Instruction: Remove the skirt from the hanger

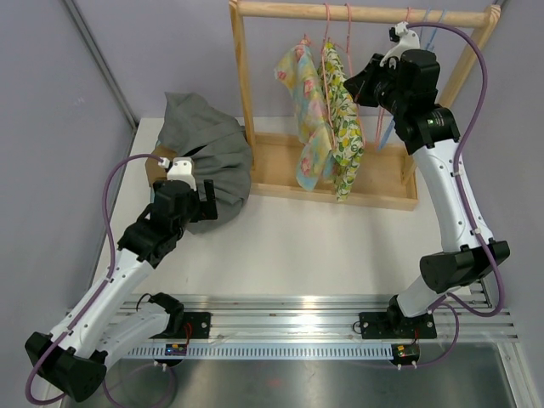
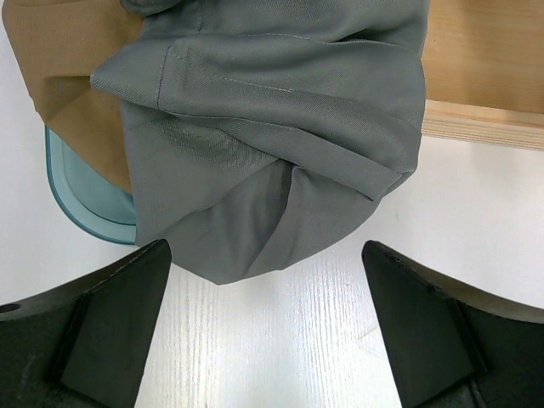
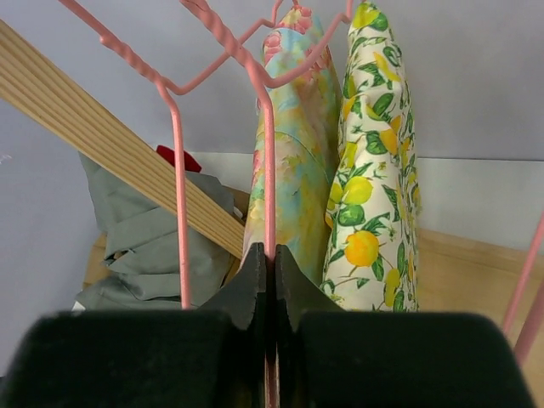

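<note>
Closest to the right wrist camera, two black fingers [image 3: 251, 289] are seen pressed together. The right end effector [image 3: 270, 259] is shut tight on one thin wire of a pink hanger [image 3: 269, 170]. No cloth is seen on that wire, but this hanger is judged to carry the lemon cloth. Just past it, a flowery cloth [image 3: 293, 170] and a lemon cloth [image 3: 374, 170] are hung from the wooden rack [image 1: 357, 13].

The left end effector [image 2: 265, 255] is held wide open, with nothing between its fingers. The grey skirt [image 2: 272, 127] is found right in front of it and is judged to be off the hanger already. It is piled on the left side of the tabletop [image 2: 280, 340], over a brown bag [image 2: 59, 68] and a blue-green tub [image 2: 81, 195], with one side against the rack's wooden base [image 2: 484, 76].

The skirt is thought to be soft, light and floppy. It will likely sag and fold when lifted, but it cannot be broken. A good hold could be taken on the folded edge nearest the open fingers, where layers are stacked.

From above, the heap is seen to be longer than it is wide. Its long line is laid from the far left corner toward the arms, and its rounded end is pointed at the near edge.
</note>
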Motion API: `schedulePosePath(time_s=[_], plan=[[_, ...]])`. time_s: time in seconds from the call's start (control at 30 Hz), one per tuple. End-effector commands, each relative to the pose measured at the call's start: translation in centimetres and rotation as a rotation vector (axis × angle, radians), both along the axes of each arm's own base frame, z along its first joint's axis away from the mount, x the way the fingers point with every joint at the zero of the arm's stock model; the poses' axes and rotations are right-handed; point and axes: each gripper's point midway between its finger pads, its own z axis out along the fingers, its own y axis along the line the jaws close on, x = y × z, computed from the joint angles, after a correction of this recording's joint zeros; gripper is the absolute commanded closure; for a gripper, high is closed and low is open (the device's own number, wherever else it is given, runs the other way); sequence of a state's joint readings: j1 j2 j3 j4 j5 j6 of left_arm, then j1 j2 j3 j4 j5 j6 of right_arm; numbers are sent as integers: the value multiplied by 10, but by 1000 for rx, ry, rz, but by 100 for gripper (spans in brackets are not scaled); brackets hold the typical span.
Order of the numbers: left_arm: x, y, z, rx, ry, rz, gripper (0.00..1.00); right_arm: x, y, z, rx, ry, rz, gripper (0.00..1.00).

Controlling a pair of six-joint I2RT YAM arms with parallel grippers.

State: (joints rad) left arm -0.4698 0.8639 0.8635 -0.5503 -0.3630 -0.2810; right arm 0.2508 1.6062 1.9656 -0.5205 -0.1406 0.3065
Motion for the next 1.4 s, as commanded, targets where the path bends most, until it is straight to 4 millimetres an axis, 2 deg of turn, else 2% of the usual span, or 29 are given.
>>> schedulePosePath(time_s=[0.0, 0.03, 0.07, 0.13, 0.17, 0.23, 0.27, 0.33, 0.37, 0.4, 0.43, 0.47, 0.5, 0.57, 0.6, 0.63, 0.67, 0.73, 0.77, 0.83, 0.87, 0.97, 1.0, 1.07, 1.13, 1.2, 1.23, 1.27, 1.37], plan=[[6, 0, 23, -35, -79, 22, 1, -4, -2, 44, 34, -101, -21, 100], [6, 1, 23, -34, -84, 24, 1, -7, -3, 52, 38, -115, -23, 100], [7, 1, 27, -38, -95, 25, 1, -12, -6, 71, 50, -153, -30, 100], [8, -1, 33, -33, -119, 10, 1, -20, -9, 87, 58, -180, -35, 100], [8, -2, 38, -31, -132, 5, 1, -27, -11, 103, 68, -213, -38, 100], [10, -9, 60, -36, -168, -17, 1, -38, -15, 114, 71, -230, -42, 100], [9, -18, 79, -45, -192, -48, 1, -48, -18, 121, 75, -247, -44, 100], [9, -33, 99, -55, -218, -96, 1, -57, -23, 124, 70, -256, -56, 100], [9, -42, 111, -63, -235, -124, 1, -58, -24, 116, 63, -239, -62, 100], [8, -62, 113, -55, -227, -186, 1, -69, -28, 122, 66, -255, -69, 100], [6, -74, 138, -84, -267, -225, 1, -73, -31, 120, 60, -253, -77, 100], [1, -95, 147, -99, -277, -292, 1, -73, -32, 108, 50, -227, -81, 100], [2, -112, 150, -104, -272, -341, 1, -85, -35, 112, 57, -237, -85, 100], [-13, -153, 178, -185, -321, -485, 1, -96, -38, 104, 55, -227, -83, 100], [-17, -171, 182, -220, -324, -533, 1, -101, -40, 103, 57, -224, -86, 100], [-28, -190, 188, -270, -326, -618, 1, -104, -40, 100, 59, -219, -84, 100], [-40, -212, 205, -343, -371, -694, 1, -111, -42, 98, 59, -214, -85, 100], [-60, -247, 211, -448, -359, -820, 1, -121, -43, 94, 67, -203, -80, 100], [-73, -265, 221, -519, -383, -873, 1, -129, -45, 94, 73, -202, -78, 100], [-91, -289, 224, -578, -376, -966, 1, -139, -45, 91, 81, -189, -68, 100], [-98, -309, 221, -609, -368, -1007, 1, -143, -46, 89, 80, -186, -67, 100], [-115, -342, 215, -697, -321, -1074, 1, -167, -51, 95, 94, -202, -61, 100], [-118, -349, 208, -713, -304, -1086, 1, -171, -52, 94, 90, -197, -62, 100], [-127, -361, 211, -792, -311, -1110, 1, -184, -55, 96, 92, -201, -61, 100], [-130, -366, 205, -830, -304, -1115, 1, -191, -57, 98, 94, -207, -61, 100], [-132, -370, 209, -873, -314, -1113, 1, -200, -59, 100, 96, -211, -59, 100], [-130, -372, 200, -873, -303, -1099, 1, -202, -59, 100, 98, -210, -58, 100], [-132, -370, 210, -922, -332, -1095, 1, -207, -60, 102, 102, -218, -53, 100], [-132, -363, 215, -1016, -364, -1069, 1, -213, -58, 101, 114, -210, -40, 100]])
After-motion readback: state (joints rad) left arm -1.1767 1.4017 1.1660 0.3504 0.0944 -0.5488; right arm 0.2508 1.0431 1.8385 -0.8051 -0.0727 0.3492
